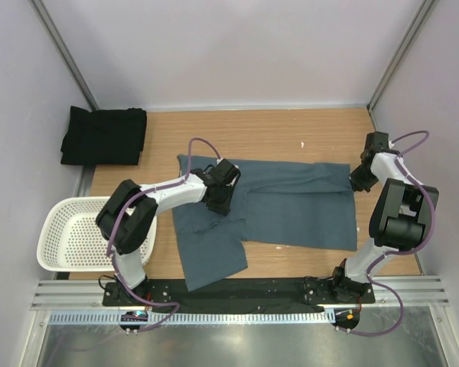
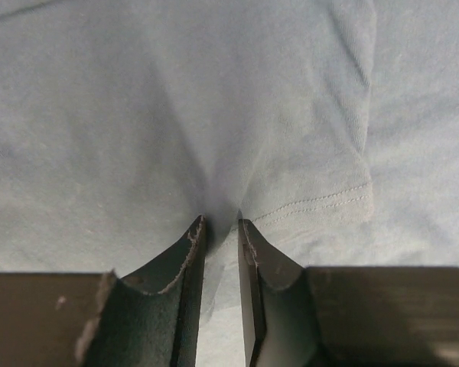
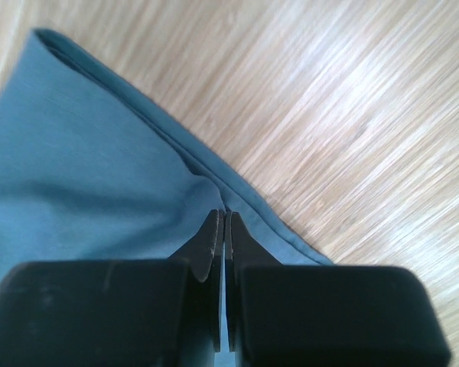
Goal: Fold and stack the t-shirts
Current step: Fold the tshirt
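Two t-shirts out here: the blue-grey t-shirt [image 1: 298, 206] lies spread and rumpled across the middle of the counter [image 1: 275, 138], and the black t-shirt [image 1: 103, 136] sits folded at the far-left corner. One white basket [image 1: 52, 229] at the near left. The left fingers [image 2: 180, 264] are part open over a pucker of blue-grey cloth, and the right fingers [image 3: 205, 248] are clamped tight on its right-hand hem.

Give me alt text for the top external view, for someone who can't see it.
A slate blue-grey t-shirt lies spread across the table, with the left gripper down on its left part and the right gripper at its right edge. A black t-shirt lies folded at the far left corner, and a white basket sits near left.
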`<move>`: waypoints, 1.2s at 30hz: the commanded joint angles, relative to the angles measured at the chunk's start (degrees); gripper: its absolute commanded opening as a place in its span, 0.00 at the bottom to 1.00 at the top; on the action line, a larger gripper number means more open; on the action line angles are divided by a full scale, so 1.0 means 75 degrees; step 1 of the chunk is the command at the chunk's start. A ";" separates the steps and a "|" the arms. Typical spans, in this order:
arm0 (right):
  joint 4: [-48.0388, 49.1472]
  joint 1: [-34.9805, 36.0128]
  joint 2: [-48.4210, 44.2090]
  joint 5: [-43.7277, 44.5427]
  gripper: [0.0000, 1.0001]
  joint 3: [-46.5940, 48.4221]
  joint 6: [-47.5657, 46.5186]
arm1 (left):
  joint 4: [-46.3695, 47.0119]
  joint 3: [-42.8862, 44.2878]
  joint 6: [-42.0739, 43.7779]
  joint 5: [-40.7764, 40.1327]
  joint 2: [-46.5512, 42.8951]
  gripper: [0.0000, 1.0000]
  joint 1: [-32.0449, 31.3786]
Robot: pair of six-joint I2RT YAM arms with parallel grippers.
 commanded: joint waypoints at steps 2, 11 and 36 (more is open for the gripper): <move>-0.0089 -0.0013 -0.0501 0.0677 0.01 0.0562 -0.0653 | -0.0166 0.0313 0.0114 0.0542 -0.0501 0.25 -0.0041; -0.0089 0.0011 -0.0759 0.0760 0.01 0.0376 -0.1100 | -0.0330 0.0816 0.0079 0.0720 -0.0749 0.41 -0.0263; 0.0275 0.0011 -0.0595 0.0783 0.01 -0.0187 -0.0736 | -0.0670 0.1894 -0.1269 -0.0662 0.1045 0.35 -0.1529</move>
